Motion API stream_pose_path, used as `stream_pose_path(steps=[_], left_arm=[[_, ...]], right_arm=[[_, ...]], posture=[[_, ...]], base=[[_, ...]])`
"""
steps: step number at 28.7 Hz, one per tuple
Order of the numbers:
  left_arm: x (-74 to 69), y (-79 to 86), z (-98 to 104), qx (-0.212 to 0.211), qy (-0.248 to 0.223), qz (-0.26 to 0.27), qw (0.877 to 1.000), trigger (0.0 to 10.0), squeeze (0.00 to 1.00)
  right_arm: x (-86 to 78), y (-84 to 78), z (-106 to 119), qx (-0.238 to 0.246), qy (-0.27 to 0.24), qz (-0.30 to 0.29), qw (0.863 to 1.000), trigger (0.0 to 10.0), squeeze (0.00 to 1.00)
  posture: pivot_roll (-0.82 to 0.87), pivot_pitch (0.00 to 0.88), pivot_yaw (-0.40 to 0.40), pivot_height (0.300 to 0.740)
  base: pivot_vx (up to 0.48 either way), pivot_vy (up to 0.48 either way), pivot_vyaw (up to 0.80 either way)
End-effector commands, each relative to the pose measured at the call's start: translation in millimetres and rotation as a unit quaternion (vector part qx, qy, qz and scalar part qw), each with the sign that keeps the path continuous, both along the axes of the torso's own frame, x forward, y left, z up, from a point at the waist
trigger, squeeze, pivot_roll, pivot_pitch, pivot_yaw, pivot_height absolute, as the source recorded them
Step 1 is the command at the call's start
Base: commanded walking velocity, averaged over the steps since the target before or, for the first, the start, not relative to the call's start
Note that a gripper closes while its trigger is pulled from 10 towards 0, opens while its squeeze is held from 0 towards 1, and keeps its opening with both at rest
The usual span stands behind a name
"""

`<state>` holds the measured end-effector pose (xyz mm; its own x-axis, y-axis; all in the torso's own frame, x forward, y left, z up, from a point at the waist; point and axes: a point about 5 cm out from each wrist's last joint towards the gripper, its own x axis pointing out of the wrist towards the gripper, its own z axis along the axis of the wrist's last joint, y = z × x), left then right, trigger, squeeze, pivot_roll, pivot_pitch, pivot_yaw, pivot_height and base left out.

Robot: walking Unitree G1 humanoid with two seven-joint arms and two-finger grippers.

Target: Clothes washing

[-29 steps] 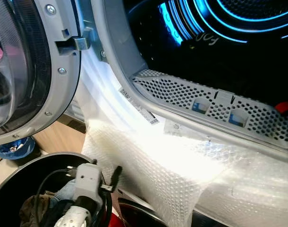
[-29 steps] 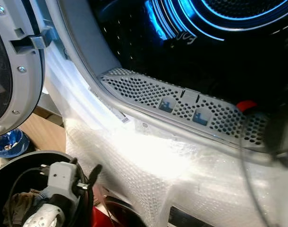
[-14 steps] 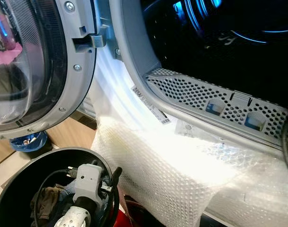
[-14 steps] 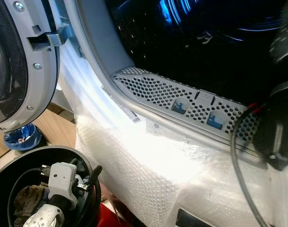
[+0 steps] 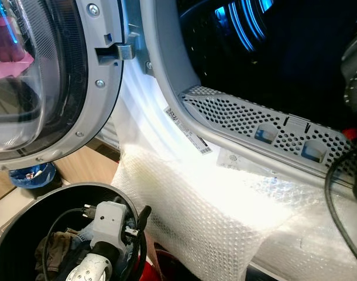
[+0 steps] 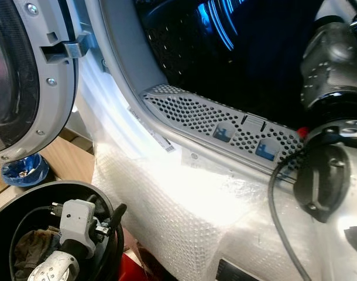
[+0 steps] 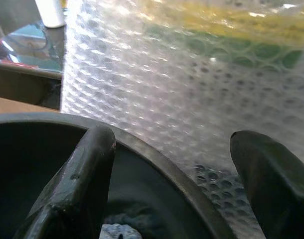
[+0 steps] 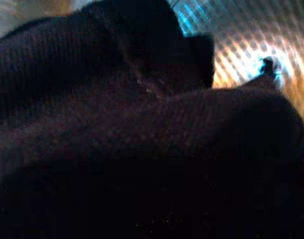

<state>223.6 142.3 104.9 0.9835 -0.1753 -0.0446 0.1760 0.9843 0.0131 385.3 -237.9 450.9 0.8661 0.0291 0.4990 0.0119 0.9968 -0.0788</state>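
The washer's dark drum [image 5: 284, 64] stands open, lit with blue light, and its round door [image 5: 44, 88] is swung out to the left. At the bottom left a black basket [image 5: 20, 213] holds brown and blue clothes [image 5: 58, 246]. My left gripper [image 7: 172, 144] is open just over the basket's rim, nothing between its fingers. My right arm [image 6: 333, 70] reaches into the drum mouth on the right. A dark ribbed garment [image 8: 142, 149] lies right against the right wrist camera, with the perforated drum wall [image 8: 256, 40] behind it.
Bubble wrap [image 5: 196, 205] covers the washer's front below the opening. A perforated grey grille [image 5: 254, 117] lines the drum's lower lip. A blue object [image 5: 29, 174] sits on the wooden floor under the door. Something red [image 5: 149, 274] lies beside the basket.
The camera has shifted a little, so the door and basket show more. My right arm has come up into view on the right, toward the drum. The left arm stays in the basket.
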Motion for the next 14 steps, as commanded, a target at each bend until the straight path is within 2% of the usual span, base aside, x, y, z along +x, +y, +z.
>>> stream_pose_path(steps=[1,2,4,6,7,8,9,11,14], left_arm=[[-2.2,-4.1,-8,-0.005,0.019,-0.007,1.0,10.0,0.0],[-1.8,-5.7,-9,-0.007,0.02,-0.008,1.0,10.0,0.0],[-1.7,-6.0,-9,-0.008,0.02,-0.008,1.0,10.0,0.0],[-0.4,-7.5,-10,-0.009,0.021,-0.01,1.0,10.0,0.0],[-0.4,-7.5,-10,-0.009,0.021,-0.01,1.0,10.0,0.0],[0.2,-6.7,-11,-0.01,0.022,-0.009,1.0,10.0,0.0],[0.4,-6.4,-11,-0.01,0.022,-0.009,1.0,10.0,0.0],[1.1,-6.6,-11,-0.01,0.022,-0.01,1.0,10.0,0.0],[1.9,-6.5,-12,-0.01,0.023,-0.009,1.0,10.0,0.0]], right_arm=[[-16.0,-1.2,26,-0.058,-0.044,-0.01,0.997,10.0,0.0],[-21.5,-5.6,30,-0.106,-0.045,-0.028,0.993,10.0,0.0],[-22.8,-6.9,30,-0.115,-0.044,-0.03,0.992,10.0,0.0],[-30.1,-27.0,28,-0.078,-0.024,-0.049,0.995,10.0,0.0],[-30.1,-27.0,28,-0.078,-0.024,-0.049,0.995,10.0,0.0],[-35.4,-21.0,29,0.025,-0.012,0.05,0.998,10.0,0.0],[-38.9,-17.1,29,0.051,-0.009,0.089,0.995,10.0,0.0],[-45.8,-6.8,20,0.049,0.017,0.14,0.989,10.0,0.0],[-50.5,4.7,3,0.033,0.051,0.18,0.982,10.0,0.0]], posture=[[0.02,0.103,-0.014,0.74],[0.01,0.103,-0.017,0.74],[0.01,0.103,-0.017,0.74],[0.0,0.1,-0.023,0.74],[0.0,0.1,-0.023,0.74],[-0.01,0.099,-0.027,0.74],[-0.01,0.099,-0.027,0.74],[-0.01,0.094,-0.031,0.74],[-0.02,0.094,-0.032,0.74]], base=[[0.0,0.0,0.0],[0.0,0.0,0.0],[0.0,0.0,0.0],[0.0,0.0,0.0],[0.0,0.0,0.0],[0.0,0.0,0.0],[0.0,0.0,0.0],[0.0,0.0,0.0],[0.0,0.0,0.0]])
